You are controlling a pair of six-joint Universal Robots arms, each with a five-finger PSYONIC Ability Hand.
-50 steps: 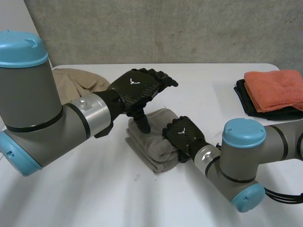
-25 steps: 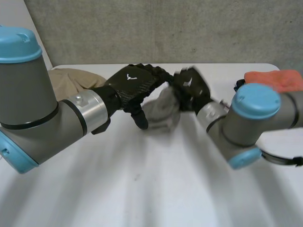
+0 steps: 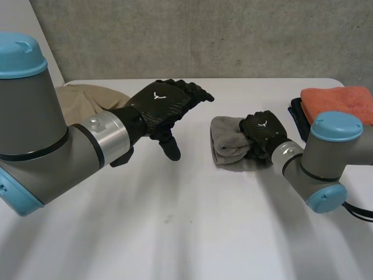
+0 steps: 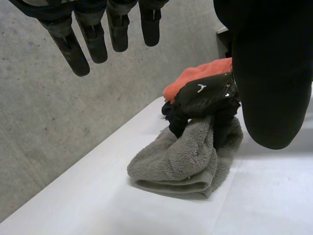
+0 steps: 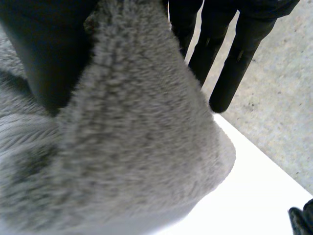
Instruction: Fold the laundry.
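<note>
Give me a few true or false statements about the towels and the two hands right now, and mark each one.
1. The right hand is closed on the grey towel. True.
2. The left hand pinches a corner of the grey towel. False: it hangs open over the table, apart from the towel, holding nothing.
3. The orange towel lies on top of a black cloth. True.
4. The grey towel is spread out flat. False: it is folded into a thick bundle.
5. A tan cloth lies on the table behind the left arm. True.
</note>
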